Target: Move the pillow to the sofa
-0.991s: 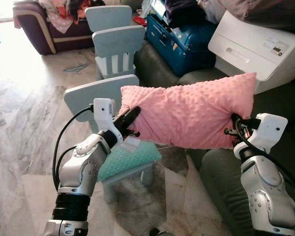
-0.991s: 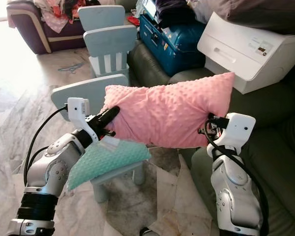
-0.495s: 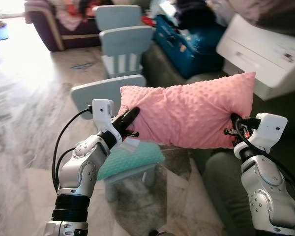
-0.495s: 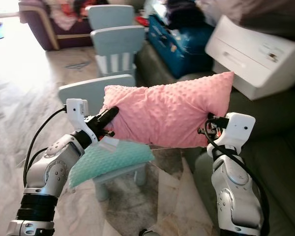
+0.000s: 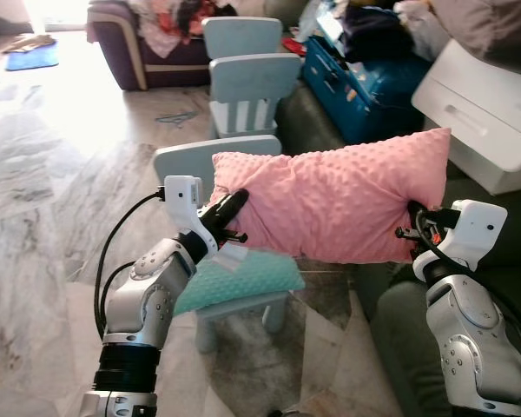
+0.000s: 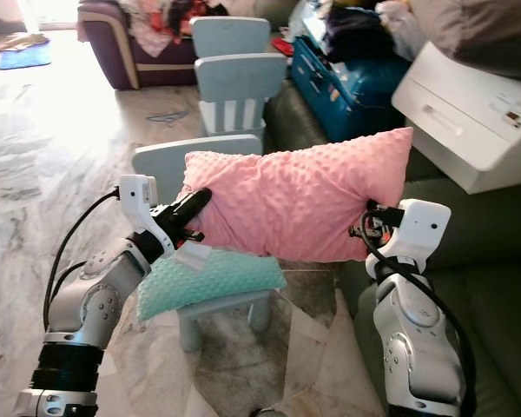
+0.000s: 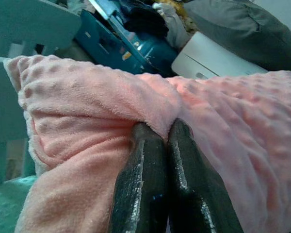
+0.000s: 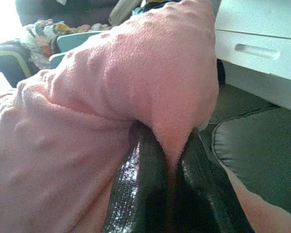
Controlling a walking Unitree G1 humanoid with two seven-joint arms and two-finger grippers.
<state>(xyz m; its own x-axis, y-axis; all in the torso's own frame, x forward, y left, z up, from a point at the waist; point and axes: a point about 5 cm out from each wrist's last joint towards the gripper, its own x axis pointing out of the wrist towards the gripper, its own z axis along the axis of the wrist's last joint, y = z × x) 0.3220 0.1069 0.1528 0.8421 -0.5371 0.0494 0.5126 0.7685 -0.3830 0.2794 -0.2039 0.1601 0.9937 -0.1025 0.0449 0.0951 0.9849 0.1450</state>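
Observation:
A pink dotted pillow (image 5: 334,207) hangs in the air between my two arms, stretched level in front of me. My left gripper (image 5: 233,205) is shut on the pillow's left end, its black fingers (image 7: 153,179) pinching a fold of the fabric. On the pillow's right end my right gripper (image 5: 414,215) is shut too, with fabric squeezed between its fingers (image 8: 145,184). The dark green sofa (image 5: 495,187) lies to the right and behind the pillow, its seat (image 6: 495,321) low at the right.
A small pale-blue chair (image 5: 210,165) with a teal cushion (image 5: 243,280) stands under the pillow's left end. Two more blue chairs (image 5: 252,82) stand behind. A blue suitcase (image 5: 369,87) and a white printer (image 5: 482,109) sit on the sofa. Marble floor (image 5: 43,191) opens to the left.
The whole view has shifted right, so the camera has turned left. The chairs, suitcase and printer slid right in frame. Both grippers hold the pillow as before.

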